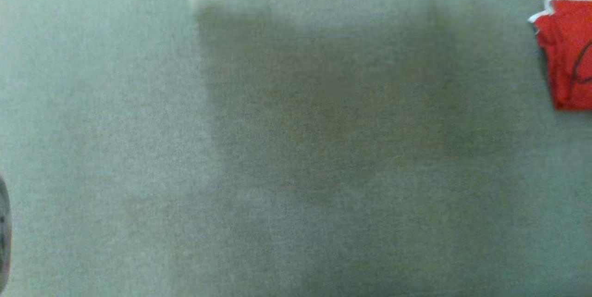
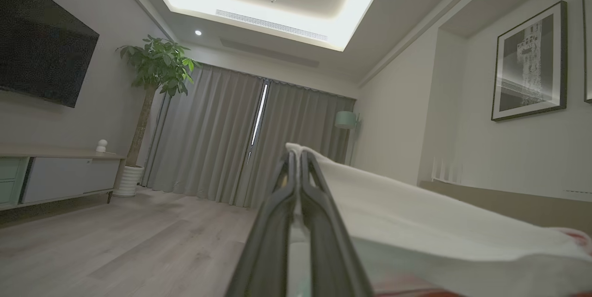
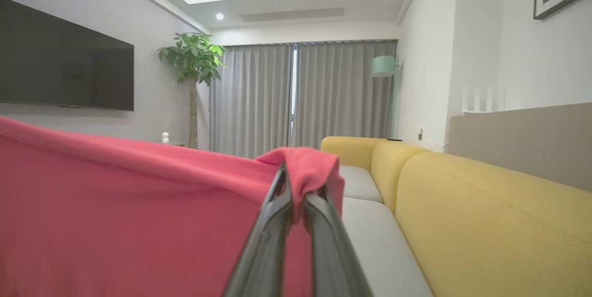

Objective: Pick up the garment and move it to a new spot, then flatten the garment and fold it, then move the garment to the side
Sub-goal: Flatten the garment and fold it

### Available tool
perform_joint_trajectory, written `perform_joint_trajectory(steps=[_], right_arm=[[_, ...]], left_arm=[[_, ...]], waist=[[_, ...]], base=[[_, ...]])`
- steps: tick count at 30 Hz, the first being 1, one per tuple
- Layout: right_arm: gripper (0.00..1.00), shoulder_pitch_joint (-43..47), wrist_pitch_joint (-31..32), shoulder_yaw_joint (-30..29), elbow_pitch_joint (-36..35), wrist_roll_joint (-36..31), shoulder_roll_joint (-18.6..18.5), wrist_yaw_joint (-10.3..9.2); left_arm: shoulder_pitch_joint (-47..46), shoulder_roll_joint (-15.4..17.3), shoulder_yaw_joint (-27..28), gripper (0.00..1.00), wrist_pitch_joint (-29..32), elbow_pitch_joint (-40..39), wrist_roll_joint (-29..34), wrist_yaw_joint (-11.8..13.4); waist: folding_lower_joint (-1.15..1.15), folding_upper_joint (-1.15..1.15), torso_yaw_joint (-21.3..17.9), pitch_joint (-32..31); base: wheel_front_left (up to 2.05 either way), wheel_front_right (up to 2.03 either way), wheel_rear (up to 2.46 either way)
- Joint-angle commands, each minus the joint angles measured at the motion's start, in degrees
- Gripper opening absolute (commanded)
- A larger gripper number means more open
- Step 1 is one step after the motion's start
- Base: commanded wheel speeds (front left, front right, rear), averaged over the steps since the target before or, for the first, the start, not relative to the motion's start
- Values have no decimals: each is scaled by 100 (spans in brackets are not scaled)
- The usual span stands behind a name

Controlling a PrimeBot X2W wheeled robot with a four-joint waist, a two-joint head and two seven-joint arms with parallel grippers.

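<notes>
The garment (image 3: 138,213) is red on one side and hangs as a broad sheet across the left of the right wrist view. My right gripper (image 3: 298,190) is shut on a bunched red corner of it. In the left wrist view the same cloth shows its pale white side (image 2: 416,223), stretched off to the right with a little red at the bottom. My left gripper (image 2: 297,153) is shut on its top edge. A red cloth with a white edge (image 1: 566,52) lies at the right edge of the head view; I cannot tell whether it is the same piece.
A blurred grey-green surface (image 1: 296,149) spreads across the head view. A yellow sofa (image 3: 462,204) with grey seat cushions runs along the right wall. A wall television (image 2: 41,52), low cabinet (image 2: 60,172), potted plant (image 2: 157,65) and wooden floor (image 2: 138,241) are to the left.
</notes>
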Motion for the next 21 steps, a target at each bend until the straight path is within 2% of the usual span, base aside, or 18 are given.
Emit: perform_joint_trajectory(steps=[1,7,12,15,21], right_arm=[[0,-269,-328,-21,369,-115,-79,-5],[0,-368,-799,277,1583,-46,-157,-5],[0,166,-668,821,2346,173,-299,-5],[0,582,-435,1198,2622,492,-432,-5],[0,1266,-27,1776,2603,1210,-732,-5]], left_arm=[[-476,230,114,0,-212,242,57,-129],[-655,39,-69,0,-649,1177,77,-543],[-54,-159,-244,0,-850,1712,102,-758],[495,-234,-373,0,-918,1885,136,-871],[1481,-330,-583,0,-966,1834,149,-991]], waist=[[-3,0,134,279],[-3,0,292,394],[-3,0,451,350],[-3,0,512,252],[-3,0,585,-34]], base=[[0,0,0],[0,0,0],[0,0,0],[0,0,0],[0,0,0]])
